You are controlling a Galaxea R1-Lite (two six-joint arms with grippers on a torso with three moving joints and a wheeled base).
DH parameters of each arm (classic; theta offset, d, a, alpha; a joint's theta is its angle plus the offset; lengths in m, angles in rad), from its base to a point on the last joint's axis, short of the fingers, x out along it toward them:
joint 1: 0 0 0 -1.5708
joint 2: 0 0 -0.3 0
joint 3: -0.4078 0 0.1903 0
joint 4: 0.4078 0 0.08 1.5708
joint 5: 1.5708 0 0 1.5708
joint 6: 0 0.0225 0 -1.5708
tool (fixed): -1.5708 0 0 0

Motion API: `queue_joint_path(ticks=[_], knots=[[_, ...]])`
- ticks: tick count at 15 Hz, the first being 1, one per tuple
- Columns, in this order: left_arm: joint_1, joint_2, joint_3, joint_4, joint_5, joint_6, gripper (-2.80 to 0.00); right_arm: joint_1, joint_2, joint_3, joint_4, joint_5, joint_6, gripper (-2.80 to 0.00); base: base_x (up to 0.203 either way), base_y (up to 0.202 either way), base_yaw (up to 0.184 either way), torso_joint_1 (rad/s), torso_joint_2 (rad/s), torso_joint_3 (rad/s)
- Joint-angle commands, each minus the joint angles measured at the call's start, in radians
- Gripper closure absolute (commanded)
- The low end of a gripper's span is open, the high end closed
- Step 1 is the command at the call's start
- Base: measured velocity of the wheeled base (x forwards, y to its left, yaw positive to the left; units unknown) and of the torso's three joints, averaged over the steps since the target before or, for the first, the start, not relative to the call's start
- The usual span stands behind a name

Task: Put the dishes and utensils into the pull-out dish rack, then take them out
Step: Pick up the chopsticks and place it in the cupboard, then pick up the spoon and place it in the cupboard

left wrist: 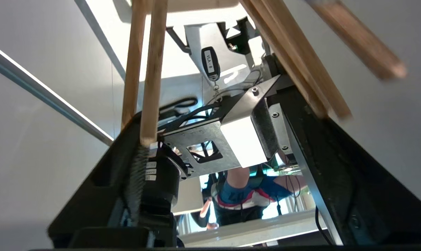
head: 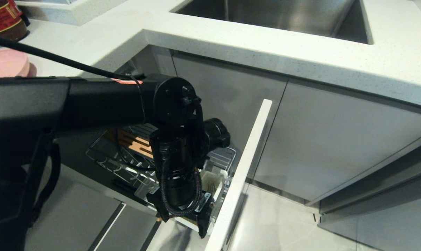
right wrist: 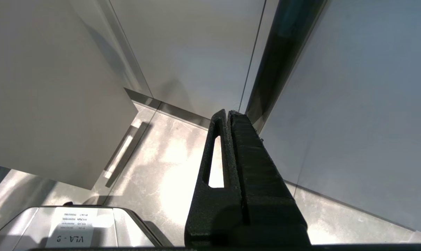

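Kitchen unit, white speckled countertop (head: 301,52) with a steel sink (head: 283,14) set into it; grey cabinet fronts below, pale glossy floor (right wrist: 161,167).

Item 1: pull-out dish rack (head: 102,153), drawn out from the cabinet. Chrome wire basket, slotted wood strip (head: 134,143) along its far side, white cutlery cup (head: 212,179) at the end nearest the tall white front panel (head: 245,164).

Item 2: left gripper (head: 182,223), on an arm that reached across from the left and pointed down into the rack, just beside the cutlery cup and close to the front panel. In the left wrist view its black fingers (left wrist: 102,181) stood spread wide, still opening.

Item 3: chopsticks (left wrist: 151,69), light wood, seen in the left wrist view as several lengths between the spread fingers, one length blurred. Some ends lay against the fingers' inner faces. Which lengths were real and which reflections could not be told. Their seating in the cup was hidden by the arm in the head view.

Item 4: right gripper (right wrist: 228,115), low beside the cabinet fronts, pointed toward the floor, its two fingers pressed together with nothing between them.

Item 5: pink round dish (head: 6,62), on the countertop at far left, partly hidden by the arm; red-labelled jar (head: 3,17) behind it.
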Motion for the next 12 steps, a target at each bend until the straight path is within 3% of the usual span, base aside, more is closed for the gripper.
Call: queue_joint_path(ticks=[1, 8, 9, 12], knots=[[-0.004, -0.034, 0.001, 0.008, 0.000, -0.002, -2.80, 0.000, 0.000, 0.000, 0.000, 0.000, 0.000, 0.00, 0.000, 0.000, 0.000, 0.000, 0.00, 0.000], [-0.006, -0.154, 0.003, 0.010, 0.004, -0.021, -2.80, 0.000, 0.000, 0.000, 0.000, 0.000, 0.000, 0.00, 0.000, 0.000, 0.000, 0.000, 0.00, 0.000], [-0.007, -0.174, 0.004, 0.011, 0.007, -0.022, 0.00, 0.000, 0.000, 0.000, 0.000, 0.000, 0.000, 0.00, 0.000, 0.000, 0.000, 0.000, 0.00, 0.000], [-0.020, -0.239, 0.003, 0.010, 0.042, -0.062, 0.00, 0.000, 0.000, 0.000, 0.000, 0.000, -0.001, 0.00, 0.000, 0.000, 0.000, 0.000, 0.00, 0.000]])
